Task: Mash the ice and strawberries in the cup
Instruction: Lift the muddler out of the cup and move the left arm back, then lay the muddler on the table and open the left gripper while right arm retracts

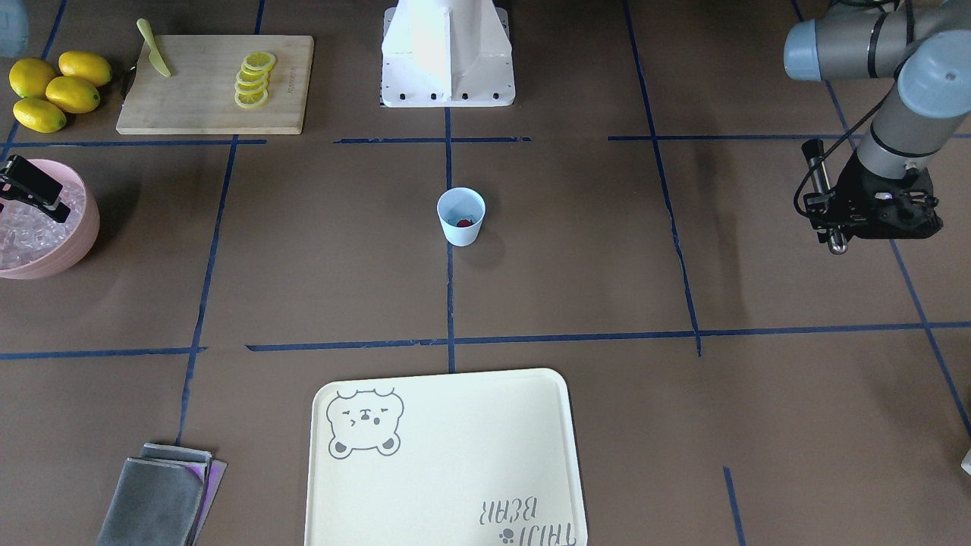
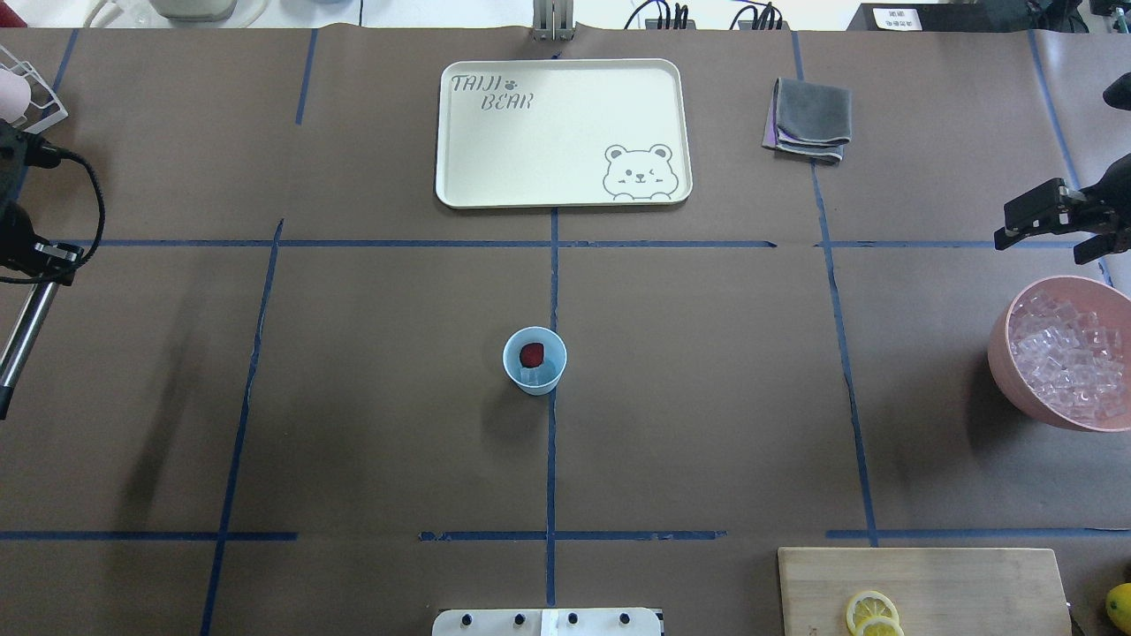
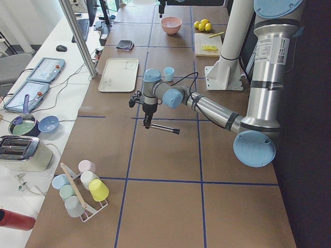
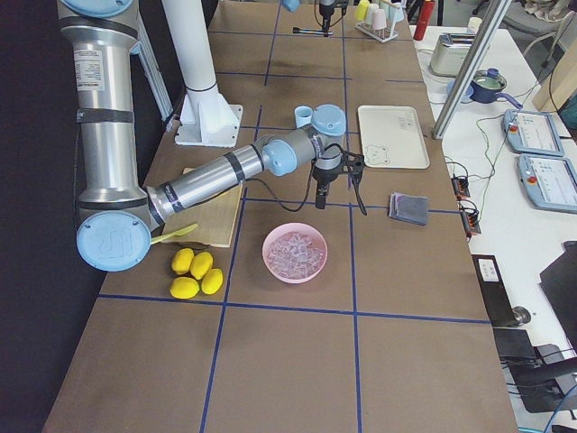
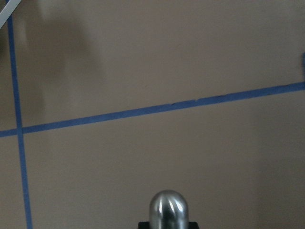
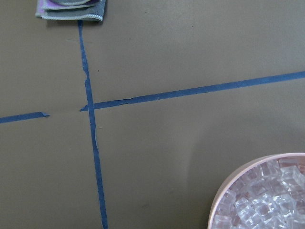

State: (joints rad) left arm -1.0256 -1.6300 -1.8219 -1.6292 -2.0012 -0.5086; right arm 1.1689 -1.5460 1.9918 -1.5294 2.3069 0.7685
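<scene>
The pale blue cup stands upright at the table's middle. A dark-red strawberry lies inside it, with a clear bit of ice beside it. More ice fills a pink bowl. My left gripper hovers far to the cup's left, shut on a metal muddler rod. My right gripper hangs open with nothing between its fingers, at the bowl's far rim.
The pink bowl sits at the right edge. A cream bear tray lies beyond the cup, a grey cloth to its right. A cutting board holds lemon slices and a knife; whole lemons lie beside it.
</scene>
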